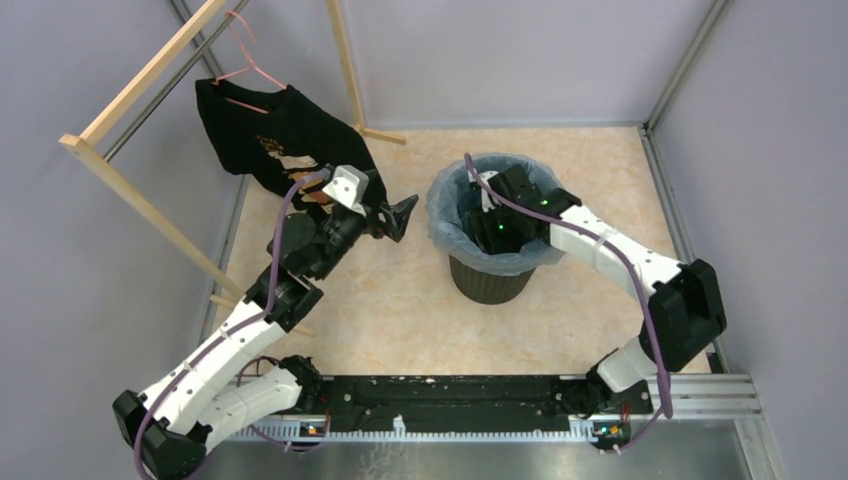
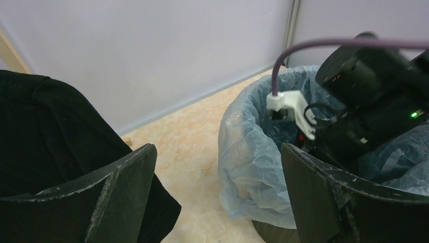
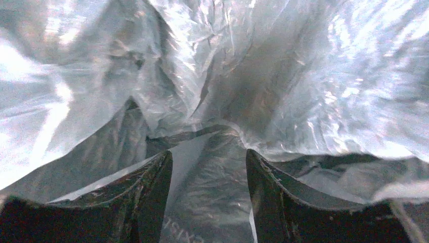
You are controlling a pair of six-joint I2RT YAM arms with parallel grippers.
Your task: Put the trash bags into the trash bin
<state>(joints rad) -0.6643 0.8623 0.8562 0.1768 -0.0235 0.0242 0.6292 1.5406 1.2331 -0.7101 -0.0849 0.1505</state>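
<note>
Right pincer (image 3: 207,153) parted, wrinkly translucent bag (image 3: 283,76), ribbed bin (image 1: 488,282)

A: Entry one, trash bag (image 3: 217,86): any text?
B: Faint lettering (image 3: 178,235) at its lower edge, cut off, not legible.
A: Entry two, T-shirt (image 1: 262,122)?
B: Gold print (image 1: 276,150), too small to read.

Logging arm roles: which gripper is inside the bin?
The right gripper, down inside the bag-lined trash bin; the left gripper hangs open outside, beside the black T-shirt.
</note>
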